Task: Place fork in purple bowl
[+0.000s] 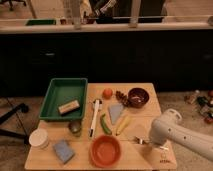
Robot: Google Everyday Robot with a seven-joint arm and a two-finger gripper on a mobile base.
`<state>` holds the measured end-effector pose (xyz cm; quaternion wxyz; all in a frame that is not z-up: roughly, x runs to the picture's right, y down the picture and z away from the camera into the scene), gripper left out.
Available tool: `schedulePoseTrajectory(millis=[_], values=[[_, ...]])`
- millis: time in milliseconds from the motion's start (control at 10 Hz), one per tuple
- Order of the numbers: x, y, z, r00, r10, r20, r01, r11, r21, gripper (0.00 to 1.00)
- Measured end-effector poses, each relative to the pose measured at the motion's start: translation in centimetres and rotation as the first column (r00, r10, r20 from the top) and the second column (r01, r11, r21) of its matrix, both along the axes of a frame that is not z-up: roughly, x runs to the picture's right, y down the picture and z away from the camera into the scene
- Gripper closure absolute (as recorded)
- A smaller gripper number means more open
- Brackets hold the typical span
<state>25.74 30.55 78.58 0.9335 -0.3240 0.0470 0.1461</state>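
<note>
The fork [141, 141] shows as a slim silvery piece sticking out to the left from under my arm, near the table's front right. My gripper [158, 148] is just right of it, below the white arm [172, 131], low over the table [142, 159]. Whether the fork is in the gripper or lying on the table I cannot tell. The purple bowl [138, 96] stands at the back right of the table, well beyond the gripper, with something small and pale in it.
An orange-red bowl [105, 151] stands front centre, left of the fork. A yellow banana-like item [122, 125], a green pod [105, 124], a grey napkin [116, 112] and a white-handled utensil [95, 117] lie mid-table. A green tray [64, 95] stands at the left.
</note>
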Motion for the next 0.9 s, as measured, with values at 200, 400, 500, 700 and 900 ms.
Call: schedulePoseTrajectory(millis=[200, 400, 500, 700, 900], values=[[0.05, 0.03, 0.04, 1.0, 0.0, -0.006, 0.0, 1.0, -0.002, 1.0], [0.09, 0.03, 0.07, 1.0, 0.002, -0.009, -0.002, 1.0, -0.003, 1.0], [0.11, 0.04, 0.06, 1.0, 0.003, -0.01, -0.003, 1.0, -0.002, 1.0], [0.22, 0.02, -0.04, 1.0, 0.006, -0.012, -0.006, 1.0, 0.0, 1.0], [0.29, -0.07, -0.32, 1.0, 0.002, -0.013, -0.002, 1.0, 0.009, 1.0]])
